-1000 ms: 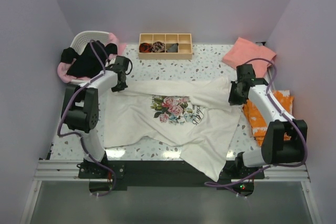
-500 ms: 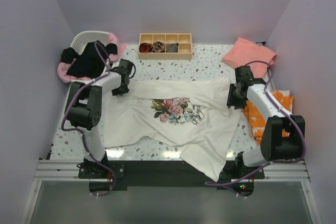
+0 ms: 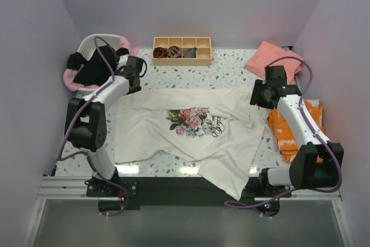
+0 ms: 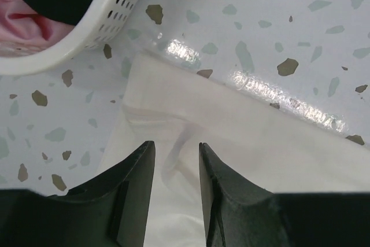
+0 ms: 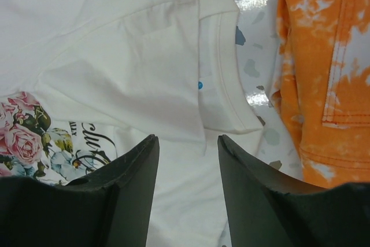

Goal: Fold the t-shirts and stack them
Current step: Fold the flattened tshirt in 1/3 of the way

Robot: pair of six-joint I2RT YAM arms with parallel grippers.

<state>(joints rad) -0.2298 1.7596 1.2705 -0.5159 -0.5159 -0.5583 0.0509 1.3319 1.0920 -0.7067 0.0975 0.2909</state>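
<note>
The cream-white t-shirt (image 3: 191, 125) with the rose print lies spread face up on the table, a sleeve hanging over the near edge. My left gripper (image 3: 132, 80) hovers open just above its far left corner (image 4: 173, 114), with nothing between the fingers. My right gripper (image 3: 260, 95) is open above the shirt's far right part, near the collar (image 5: 222, 56), and also holds nothing. A folded salmon-pink t-shirt (image 3: 273, 59) sits at the back right. Black (image 3: 95, 69) and light pink (image 3: 70, 79) t-shirts fill the white basket (image 4: 87, 33).
An orange tie-dye cloth (image 3: 296, 128) lies folded at the right edge, just beside the white shirt's collar side. A wooden compartment tray (image 3: 182, 57) with small rolled bundles stands at the back centre. Purple walls close in on both sides.
Both grippers were shut on the shirt's far edge and have opened and let it go. The left one has drawn back toward the basket, the right one up and away to the back right.
</note>
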